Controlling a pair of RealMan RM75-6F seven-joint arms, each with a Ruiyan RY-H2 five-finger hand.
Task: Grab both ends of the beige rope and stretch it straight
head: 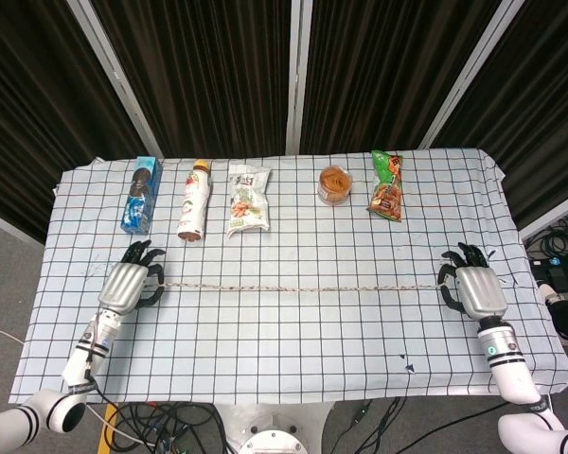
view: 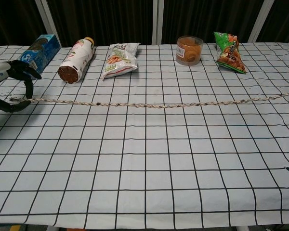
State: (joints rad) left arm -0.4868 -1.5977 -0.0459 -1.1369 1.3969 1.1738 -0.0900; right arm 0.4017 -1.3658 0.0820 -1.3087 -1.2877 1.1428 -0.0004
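The beige rope (head: 303,287) runs in a nearly straight line across the checked tablecloth, from left to right; in the chest view the beige rope (view: 159,103) lies just above the cloth. My left hand (head: 128,284) pinches the rope's left end; in the chest view the left hand (view: 7,86) shows at the left edge with its fingers curled around that end. My right hand (head: 473,286) holds the right end near the table's right side. The chest view does not show the right hand.
Along the back of the table lie a blue carton (head: 140,194), a bottle on its side (head: 193,200), a white snack bag (head: 247,199), a round orange tub (head: 334,183) and a green snack bag (head: 386,185). The table's right edge (head: 540,312) is close to my right hand.
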